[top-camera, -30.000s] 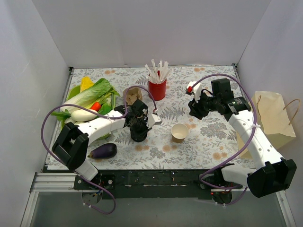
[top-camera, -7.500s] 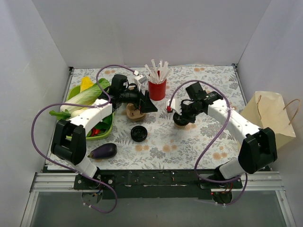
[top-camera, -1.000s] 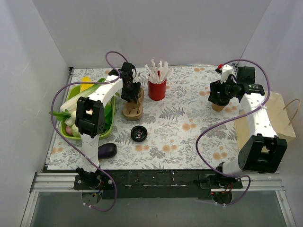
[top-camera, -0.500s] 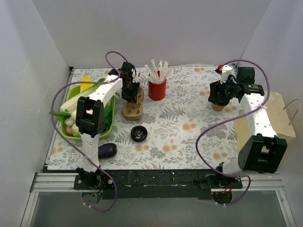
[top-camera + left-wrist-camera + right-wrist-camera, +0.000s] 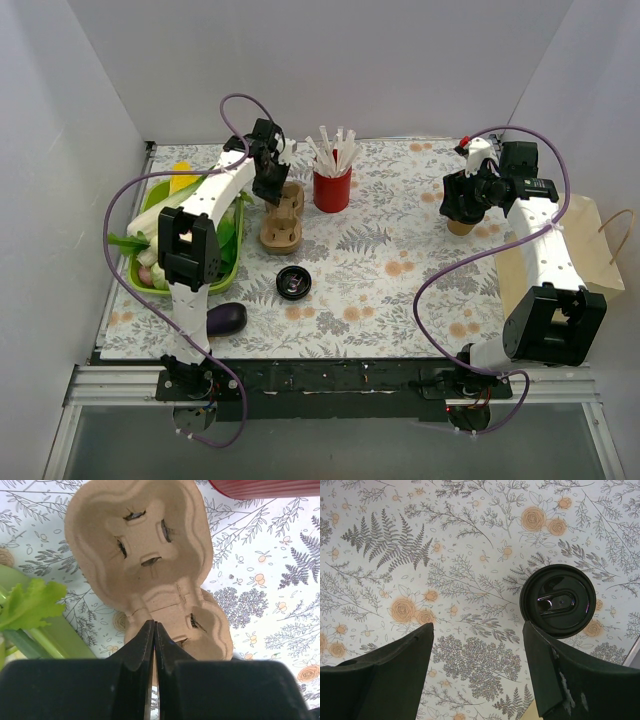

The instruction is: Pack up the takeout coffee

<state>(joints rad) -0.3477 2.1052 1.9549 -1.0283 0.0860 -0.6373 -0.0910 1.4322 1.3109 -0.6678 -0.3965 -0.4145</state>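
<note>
Overhead view of a table [image 5: 400, 290] covered in a matte cloth printed with ferns and orange flowers.

Right of centre, near the table's right edge, stands the takeout coffee [image 5: 460, 227]: a small, tapered tan paper cup. The right gripper [image 5: 463, 205] hangs directly over it. In the right wrist view the cup shows as a glossy black round lid [image 5: 557, 601] with an oval sip recess, at the right of the frame. The right gripper [image 5: 477, 627] has its jaws spread wide, and the lid lies beyond the right finger, not between the two.

A beige moulded-pulp carrier [image 5: 282, 225], with rounded lobes and a rough fibrous surface, sits left of centre. The left gripper [image 5: 270, 190] hangs over its far end. In the left wrist view the left gripper [image 5: 154, 627] has its jaws pressed together, with nothing visible between them, over the carrier [image 5: 145, 555] and its slit cup wells.

A ribbed red cup [image 5: 332, 190] of white straws stands just right of the carrier. A black round lid-like disc [image 5: 293, 283] lies below the carrier. A creased tan paper bag [image 5: 575, 240] lies at the far right.
</note>
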